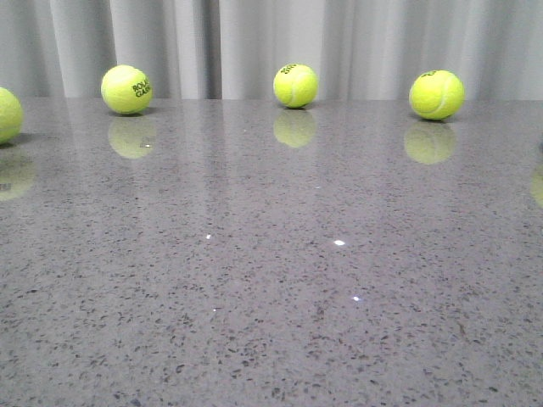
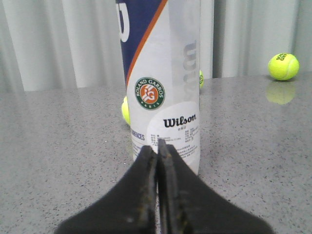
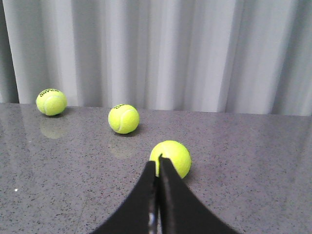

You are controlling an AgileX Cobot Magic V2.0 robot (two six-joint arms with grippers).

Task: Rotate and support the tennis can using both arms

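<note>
Front view: no arms and no can in frame. Just the grey speckled table (image 1: 271,322), glossy enough to mirror things, with a pale pleated curtain (image 1: 254,42) behind its far edge. Four tennis balls along that far edge: one cut off at the left border (image 1: 7,114), one with black print (image 1: 126,89), one near centre (image 1: 295,86), one further right (image 1: 437,94).

Left wrist view: the tennis can (image 2: 163,87) stands upright on the table, directly ahead of the left gripper (image 2: 157,146). Its label faces the camera: navy field with part of a white letter, orange stripe, round red-green Roland Garros emblem, Wilson logo on a white patch. The top of the can runs out of frame. Left gripper fingers (image 2: 144,195) are pressed together, nothing between them. Fingertips line up with the can's lower label; can't tell if they touch it or sit just short. One ball (image 2: 125,109) peeks out from behind the can on one side, a sliver of another (image 2: 201,78) shows on the other side, and a third (image 2: 283,66) sits well off from the can by the curtain.

Right wrist view: right gripper (image 3: 157,165) is also pressed together and empty. A ball (image 3: 171,157) sits just beyond its tips; contact unclear. Two more balls lie further from that ball, toward the curtain: one nearer (image 3: 123,119), one further off (image 3: 51,102). The can isn't visible here.
</note>
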